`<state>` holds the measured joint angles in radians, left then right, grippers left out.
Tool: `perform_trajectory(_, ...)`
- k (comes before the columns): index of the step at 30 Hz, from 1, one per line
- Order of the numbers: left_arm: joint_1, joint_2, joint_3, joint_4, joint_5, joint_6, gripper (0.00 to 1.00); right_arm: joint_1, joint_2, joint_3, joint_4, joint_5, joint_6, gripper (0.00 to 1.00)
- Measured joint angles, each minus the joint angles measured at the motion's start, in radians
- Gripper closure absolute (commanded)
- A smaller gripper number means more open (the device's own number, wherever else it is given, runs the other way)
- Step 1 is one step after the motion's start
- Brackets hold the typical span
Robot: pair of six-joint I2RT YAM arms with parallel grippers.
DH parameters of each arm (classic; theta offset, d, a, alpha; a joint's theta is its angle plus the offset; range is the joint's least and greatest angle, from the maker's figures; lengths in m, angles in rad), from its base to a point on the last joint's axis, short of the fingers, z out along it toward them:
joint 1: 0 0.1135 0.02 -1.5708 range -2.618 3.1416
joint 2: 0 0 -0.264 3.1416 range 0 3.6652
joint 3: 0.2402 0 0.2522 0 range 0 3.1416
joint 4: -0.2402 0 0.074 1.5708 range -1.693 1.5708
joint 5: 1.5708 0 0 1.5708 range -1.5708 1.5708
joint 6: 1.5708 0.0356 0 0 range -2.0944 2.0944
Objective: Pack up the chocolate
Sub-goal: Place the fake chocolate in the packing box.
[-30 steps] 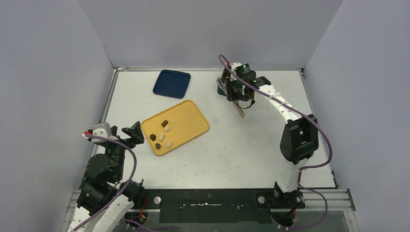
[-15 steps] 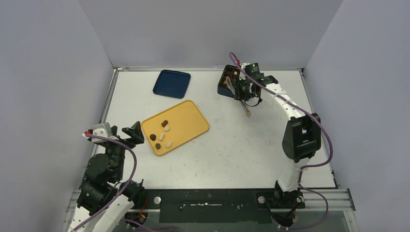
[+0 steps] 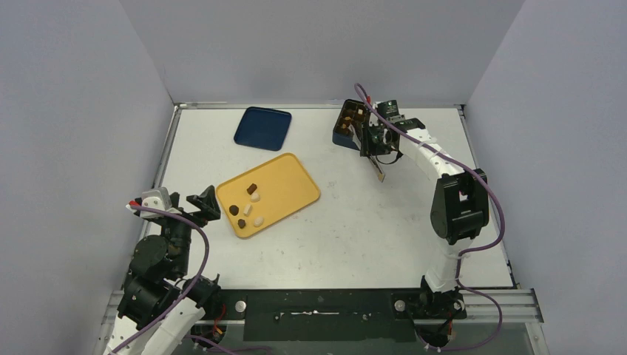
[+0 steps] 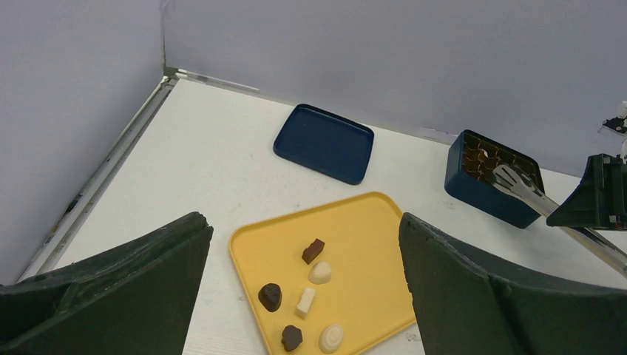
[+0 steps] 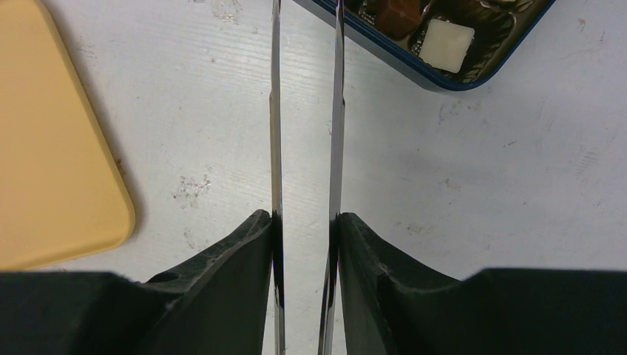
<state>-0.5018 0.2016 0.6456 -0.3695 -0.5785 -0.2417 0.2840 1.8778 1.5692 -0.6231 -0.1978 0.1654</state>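
Left jaws gape wide; six loose chocolate pieces [image 4: 319, 273] lie ahead between them on the yellow plastic tray [image 4: 362, 229]. Right jaws clamp slim metal tongs [image 5: 275, 148], whose tips reach the dark blue gridded box [image 4: 484, 200]. That box shows more fully since the right arm swung rightward.

Right wrist cam: tongs [image 5: 275, 111] tips run off the top edge, can't tell if they hold anything. Blue box [image 5: 414, 74] clipped to one corner, yellow tray [image 5: 52, 133] cut at left. Overhead, chocolate [image 3: 350, 115] in the box is too small to count.
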Motion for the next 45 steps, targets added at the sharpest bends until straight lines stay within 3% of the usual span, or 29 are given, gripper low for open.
perform_trajectory(20, 0.0, 0.0, 0.0, 0.0, 0.0, 0.0, 0.03, -0.01, 0.026, -0.001, 0.017, -0.017, 0.008, 0.6)
perform_trajectory(45, 0.0, 0.0, 0.0, 0.0, 0.0, 0.0, 0.03, -0.016, -0.074, 0.0, 0.002, -0.005, 0.043, 0.64)
